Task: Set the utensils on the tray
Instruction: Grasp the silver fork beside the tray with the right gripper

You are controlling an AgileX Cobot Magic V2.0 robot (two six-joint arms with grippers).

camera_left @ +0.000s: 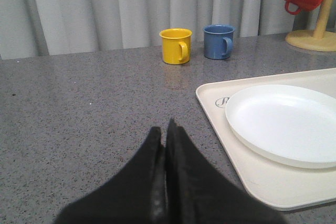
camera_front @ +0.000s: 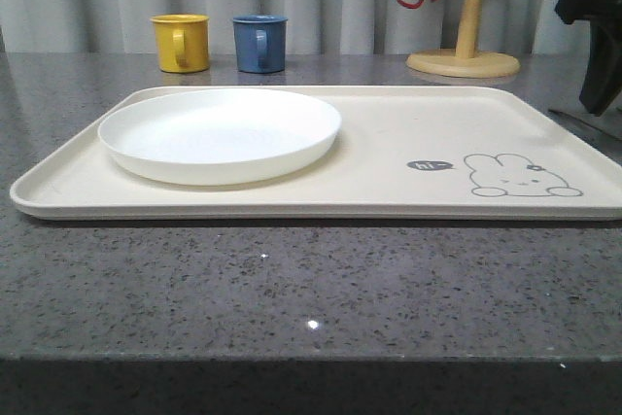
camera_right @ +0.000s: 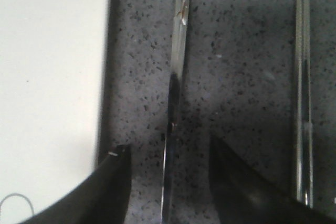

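Utensils lie on the grey desk (camera_right: 236, 51) beside the tray (camera_right: 52, 77) in my right wrist view: one flat metal piece (camera_right: 176, 93) sits between the spread fingers of my right pincer (camera_right: 169, 182), another (camera_right: 303, 98) further out. Front view: the tray (camera_front: 389, 157) carries a white plate (camera_front: 220, 133). Left wrist view: my left pincer (camera_left: 165, 145) is pressed together, holding nothing.

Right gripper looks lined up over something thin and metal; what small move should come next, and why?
Probably lower slightly and close. The right gripper is open, its fingers either side of a silver utensil handle lying on the countertop beside the tray. Nothing is gripped yet.
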